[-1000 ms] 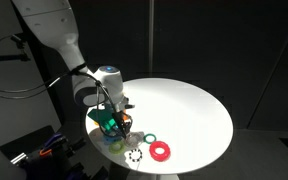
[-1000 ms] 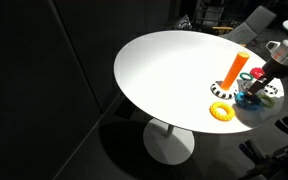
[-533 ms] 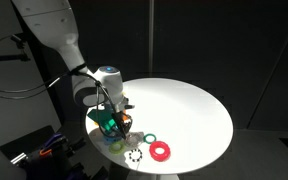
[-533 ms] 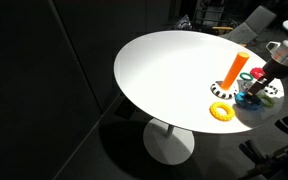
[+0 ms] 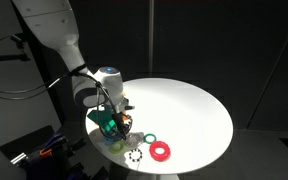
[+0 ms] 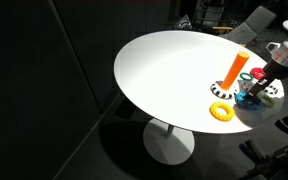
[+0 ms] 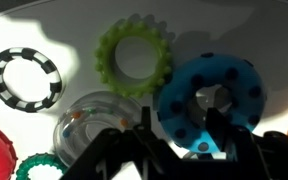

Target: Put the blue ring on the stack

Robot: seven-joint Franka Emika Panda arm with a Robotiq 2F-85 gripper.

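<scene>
In the wrist view the blue ring [image 7: 212, 100], cyan with dark dots, lies flat on the white table. My gripper [image 7: 180, 125] is low over it. One finger stands in the ring's hole, the other just outside its left edge, both a little apart from the band, so the gripper is open. In an exterior view the orange peg of the stack [image 6: 237, 68] stands upright on its pale base, just beside the blue ring [image 6: 249, 98] and my gripper [image 6: 259, 82]. In an exterior view my gripper [image 5: 119, 122] is down at the table's near-left edge.
Around the blue ring lie a yellow-green ring [image 7: 134, 55], a black-and-white ring [image 7: 25, 78], a clear ring [image 7: 94, 125], a red ring [image 5: 161, 151] and a dark green ring [image 5: 152, 136]. A yellow ring [image 6: 221, 111] lies near the table edge [image 6: 134, 95].
</scene>
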